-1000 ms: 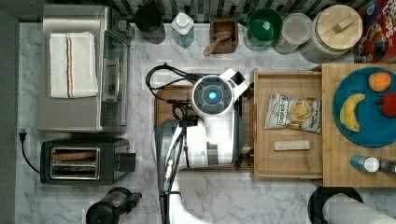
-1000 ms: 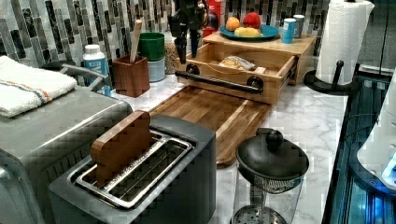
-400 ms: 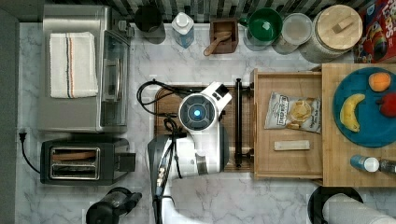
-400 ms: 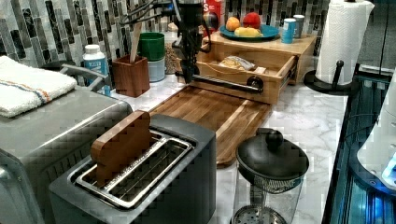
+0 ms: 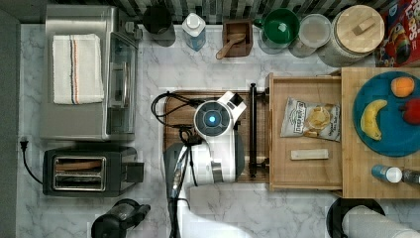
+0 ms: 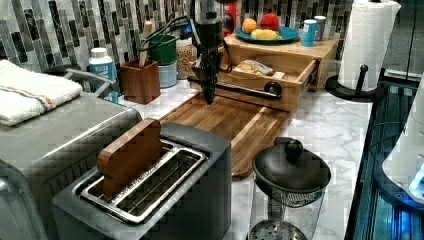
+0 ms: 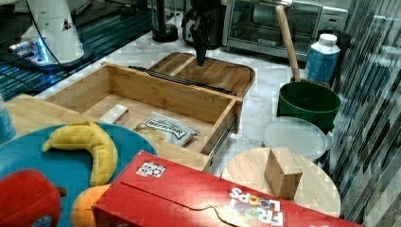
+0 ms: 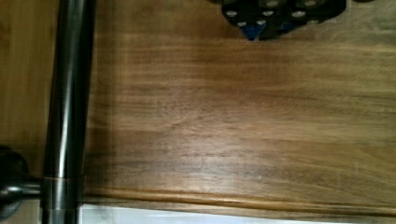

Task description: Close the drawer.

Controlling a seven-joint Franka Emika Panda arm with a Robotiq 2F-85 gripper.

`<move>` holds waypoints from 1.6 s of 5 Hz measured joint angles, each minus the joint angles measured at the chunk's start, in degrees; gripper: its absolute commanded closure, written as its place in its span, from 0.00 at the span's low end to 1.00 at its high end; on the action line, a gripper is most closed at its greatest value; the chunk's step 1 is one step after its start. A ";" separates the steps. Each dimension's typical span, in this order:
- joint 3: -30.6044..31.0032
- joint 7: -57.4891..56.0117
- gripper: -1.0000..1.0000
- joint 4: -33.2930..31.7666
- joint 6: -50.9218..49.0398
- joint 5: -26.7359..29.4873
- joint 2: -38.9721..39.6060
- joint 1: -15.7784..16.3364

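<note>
Shallow light-wood drawer (image 5: 307, 173) stands pulled out from under the thick butcher-block top (image 5: 356, 191), on the top view's right. Inside: a chip bag (image 5: 310, 118) and a small pale bar (image 5: 309, 154). Its black bar handle (image 5: 253, 130) faces the dark walnut cutting board (image 6: 235, 117) on the marble worktop (image 5: 148, 69). The tool (image 6: 208, 96) hangs over the board, near the handle, fingers pointing down; clenched.
</note>
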 measured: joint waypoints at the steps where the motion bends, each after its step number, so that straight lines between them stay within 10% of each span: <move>1: -0.10 -5.88 1.00 -0.34 0.95 0.02 1.90 -2.79; 8: -7.01 -32.84 1.00 0.56 5.20 2.87 3.84 -15.80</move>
